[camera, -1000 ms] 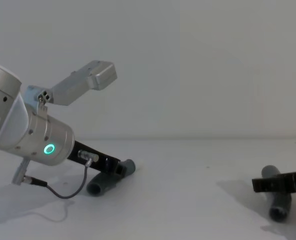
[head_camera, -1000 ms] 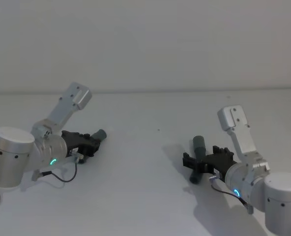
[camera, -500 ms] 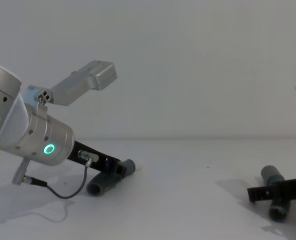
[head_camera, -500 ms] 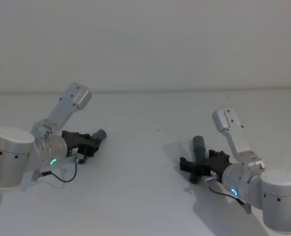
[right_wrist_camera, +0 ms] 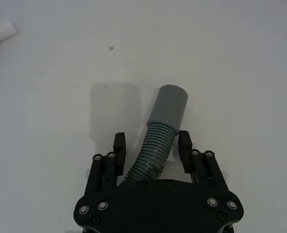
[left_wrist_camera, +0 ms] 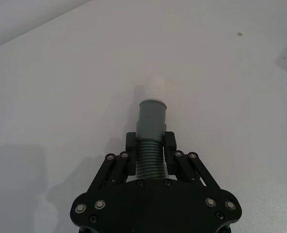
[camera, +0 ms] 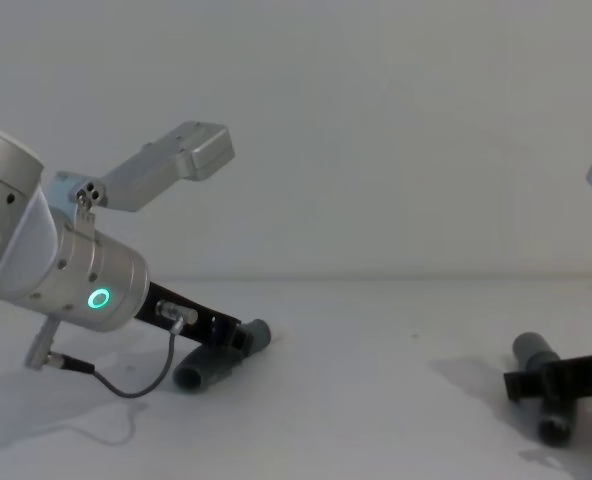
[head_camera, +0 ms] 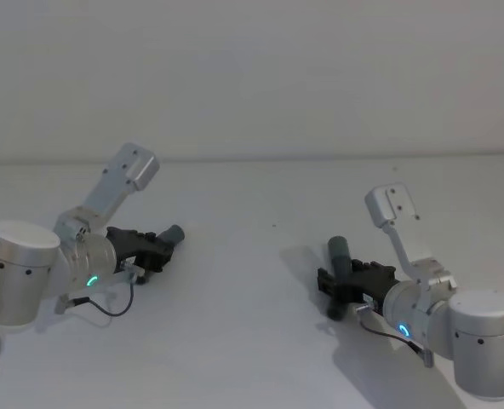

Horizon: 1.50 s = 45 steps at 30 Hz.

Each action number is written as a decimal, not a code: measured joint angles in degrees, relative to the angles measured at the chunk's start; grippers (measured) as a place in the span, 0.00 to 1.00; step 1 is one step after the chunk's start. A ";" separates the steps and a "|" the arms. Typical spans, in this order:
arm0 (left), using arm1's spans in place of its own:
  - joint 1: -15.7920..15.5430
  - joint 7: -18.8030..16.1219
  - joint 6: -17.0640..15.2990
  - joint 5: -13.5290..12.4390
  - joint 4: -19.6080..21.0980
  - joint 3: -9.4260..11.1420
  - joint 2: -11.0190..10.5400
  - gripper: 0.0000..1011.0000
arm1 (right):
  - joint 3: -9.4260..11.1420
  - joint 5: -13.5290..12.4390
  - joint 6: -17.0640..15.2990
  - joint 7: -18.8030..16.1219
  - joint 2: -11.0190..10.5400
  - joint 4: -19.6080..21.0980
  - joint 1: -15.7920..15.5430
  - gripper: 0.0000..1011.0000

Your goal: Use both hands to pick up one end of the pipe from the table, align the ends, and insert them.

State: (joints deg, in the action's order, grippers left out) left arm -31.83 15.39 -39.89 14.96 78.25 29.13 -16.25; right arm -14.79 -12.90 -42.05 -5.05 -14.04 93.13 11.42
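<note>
The left gripper is closed snugly on the ribbed middle of the left pipe piece, whose smooth cuff and whitish tip stick out ahead of the jaws. From the chest view its back end seems to rest on the bench, though I cannot be sure.

Well apart, to the right of the left pipe piece, the right pipe piece lies flat on the bench. The right gripper straddles its ribbed section, jaws parted with a clear gap only at the left jaw's tip and holding nothing.

The step in hand looks like the right-side grasp. To do it well, centre the ribs between the jaws and close just behind the cuff, since the ribbed part will probably flex. Leave the open end free and pointing toward the left pipe piece.
</note>
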 joint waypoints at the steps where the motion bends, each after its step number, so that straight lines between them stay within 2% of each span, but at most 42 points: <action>1: 0.00 0.00 0.00 0.00 0.00 0.00 0.00 0.30 | -0.02 0.01 -0.06 -0.03 0.00 -0.04 0.04 0.61; 13: 0.00 0.00 0.01 0.00 0.00 0.00 0.00 0.30 | -0.15 0.02 -0.31 -0.27 0.00 -0.28 0.21 0.26; 45: 0.00 0.00 0.02 0.00 0.00 0.00 0.00 0.30 | -0.20 0.03 -0.50 -0.31 0.00 -0.49 0.24 0.24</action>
State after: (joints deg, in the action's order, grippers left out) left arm -31.82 15.39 -39.87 14.96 78.25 29.13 -16.25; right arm -14.99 -12.86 -42.55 -5.36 -14.04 92.64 11.67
